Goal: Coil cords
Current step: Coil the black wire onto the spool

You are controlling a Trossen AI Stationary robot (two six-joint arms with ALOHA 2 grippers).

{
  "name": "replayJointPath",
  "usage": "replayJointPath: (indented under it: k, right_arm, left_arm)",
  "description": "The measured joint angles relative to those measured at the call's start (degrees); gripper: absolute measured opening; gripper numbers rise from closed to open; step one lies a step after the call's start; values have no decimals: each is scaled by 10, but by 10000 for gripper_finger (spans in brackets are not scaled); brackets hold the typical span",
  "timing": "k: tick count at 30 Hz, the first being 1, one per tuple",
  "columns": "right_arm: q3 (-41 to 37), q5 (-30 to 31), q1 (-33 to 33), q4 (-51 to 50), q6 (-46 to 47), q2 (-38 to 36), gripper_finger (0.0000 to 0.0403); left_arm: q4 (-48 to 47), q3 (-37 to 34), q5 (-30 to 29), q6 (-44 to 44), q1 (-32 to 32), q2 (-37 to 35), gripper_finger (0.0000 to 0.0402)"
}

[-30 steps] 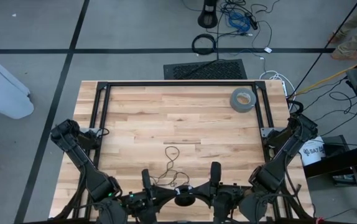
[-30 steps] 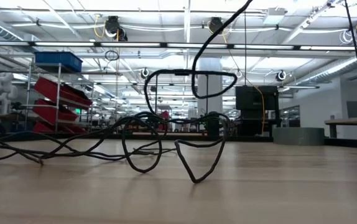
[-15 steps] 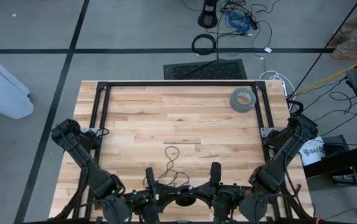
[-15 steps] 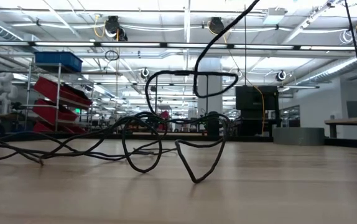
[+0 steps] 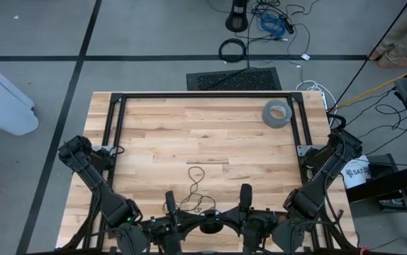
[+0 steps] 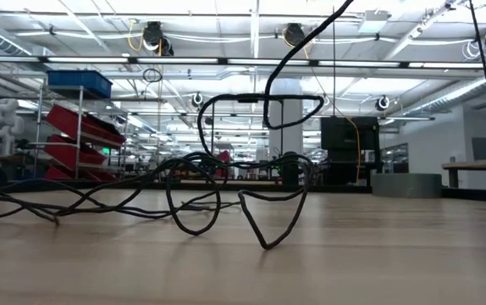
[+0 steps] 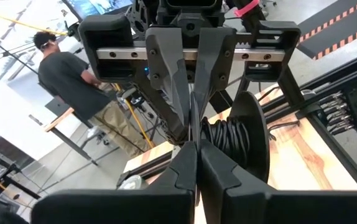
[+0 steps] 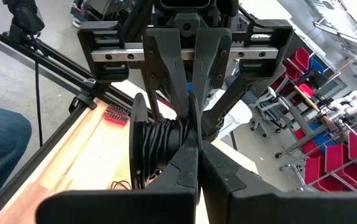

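The thin black wire (image 5: 195,185) lies in loose loops on the wooden table near its front edge. In the low view, several bends (image 6: 264,216) rest on the wood, one loop (image 6: 294,112) stands raised, and a strand climbs out of the picture's top. My left gripper (image 5: 198,225) and right gripper (image 5: 218,225) face each other tip to tip at the front edge, both shut. A black spool wound with black cord sits right beside the fingertips in the left wrist view (image 7: 225,140) and the right wrist view (image 8: 160,149). My left gripper (image 7: 196,152) is shut with its tips against the right gripper's tips, beside the spool; I cannot tell whether it grips the wire or the spool. My right gripper (image 8: 194,152) is shut the same way, and its own fingers hide what lies between them.
A grey tape roll (image 5: 277,113) lies at the far right of the table. A black metal frame (image 5: 203,96) runs along the far and side edges. Bare wood lies between the frame and the wire. A thicker black cable ring (image 5: 232,49) lies on the floor beyond.
My left gripper has shifted a little toward the table's right. In the low view the wire's raised loop has flattened slightly and the climbing strand has leaned a little further over. The bends on the wood have stayed in place.
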Motion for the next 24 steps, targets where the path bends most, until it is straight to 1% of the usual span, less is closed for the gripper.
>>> replayJointPath:
  k: [2, 3, 7, 11, 13, 14, 15, 17, 19, 21, 22, 24]
  right_arm:
    - [0, 7, 3, 2, 0, 0, 4]
    - [0, 22, 6, 3, 0, 1, 8]
    - [0, 122, 25, 2, 0, 1, 37]
    - [0, 219, 44, 2, 1, -1, 68]
    - [0, 251, 53, -5, 14, -2, 80]
    - [0, 255, 56, -22, 31, -2, 85]
    - [0, 254, 58, -45, 59, -2, 89]
    - [0, 251, 58, -113, 143, 0, 94]
    - [0, 250, 55, -202, 254, 5, 95]
    - [-14, 235, 49, -275, 362, 14, 95]
    - [-26, 227, 48, -300, 410, 21, 95]
    - [-59, 219, 45, -308, 472, 30, 96]
  left_arm:
    - [2, 0, -8, 5, -2, 0, 5]
    - [3, 0, -12, 8, -4, 0, 5]
    - [5, 0, -37, 9, -9, 0, 4]
    - [6, 0, -47, 9, -14, -2, 3]
    - [8, 0, -64, 9, -17, -7, 3]
    - [11, 0, -74, 8, -19, -9, 3]
    - [18, 0, -88, 9, -22, -12, 3]
    - [25, 0, -109, 9, -25, -21, 3]
    - [31, 0, -127, 9, -28, -32, 3]
    - [38, 0, -136, 8, -29, -42, 2]
    - [38, 0, -136, 8, -30, -47, 2]
    - [38, 0, -137, 8, -31, -55, 2]
